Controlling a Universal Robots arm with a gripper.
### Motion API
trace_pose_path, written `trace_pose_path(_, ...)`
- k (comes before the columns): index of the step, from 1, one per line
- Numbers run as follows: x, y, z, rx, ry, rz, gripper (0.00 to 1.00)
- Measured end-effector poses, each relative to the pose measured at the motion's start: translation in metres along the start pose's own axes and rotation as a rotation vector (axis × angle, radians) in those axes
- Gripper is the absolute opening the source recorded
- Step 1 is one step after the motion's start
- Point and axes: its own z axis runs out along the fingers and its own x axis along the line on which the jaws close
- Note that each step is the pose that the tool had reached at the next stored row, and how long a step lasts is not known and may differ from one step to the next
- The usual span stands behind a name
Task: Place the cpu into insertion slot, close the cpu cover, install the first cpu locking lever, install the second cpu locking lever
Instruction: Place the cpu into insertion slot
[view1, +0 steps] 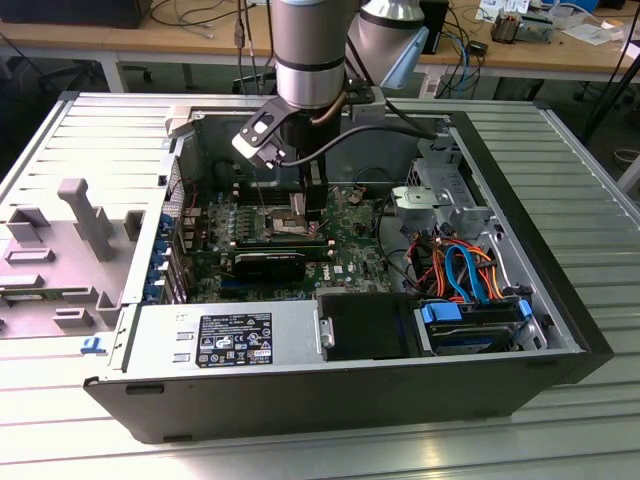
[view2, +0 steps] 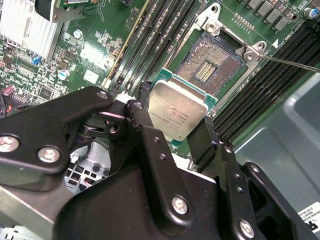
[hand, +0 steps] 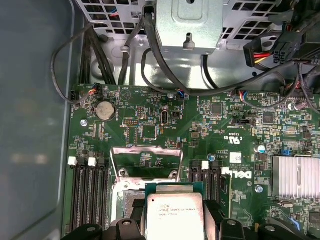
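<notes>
The cpu (view2: 179, 111) is clamped by its edges between the two black fingers (view2: 201, 142) of the gripper (view2: 175, 119), silvery top facing the camera in both wrist views (hand: 174, 215). It is not seated. The insertion slot (view2: 210, 65) lies just beyond the fingertips, its contact field uncovered. The cpu cover (hand: 145, 150) stands raised on the side of the socket away from the gripper. A thin metal rod (view2: 290, 64) runs off from one socket corner.

Long black memory slots (view2: 155, 40) flank the socket on the green motherboard (hand: 150, 115). A finned heatsink (hand: 295, 175) sits off to one side of the gripper. Coloured cables (view1: 465, 270) crowd the drive bay to the exterior view's right of the gripper.

The open computer case (view1: 300, 390) lies on its side on a ribbed metal bench (view1: 580, 200). Wooden desks (view1: 150, 40) with loose wiring stand behind. A grey plastic part (view1: 85, 215) rests well apart, to the exterior view's left.

The arm (view1: 310, 50) descends near-vertically into the case, gripper (view1: 312, 205) pointing down at the board.
</notes>
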Motion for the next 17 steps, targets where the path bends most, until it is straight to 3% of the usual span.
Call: trace_pose_path(17, 0.0001, -0.0002, 0.0045, 0.0000, 0.0001, 0.000, 0.55)
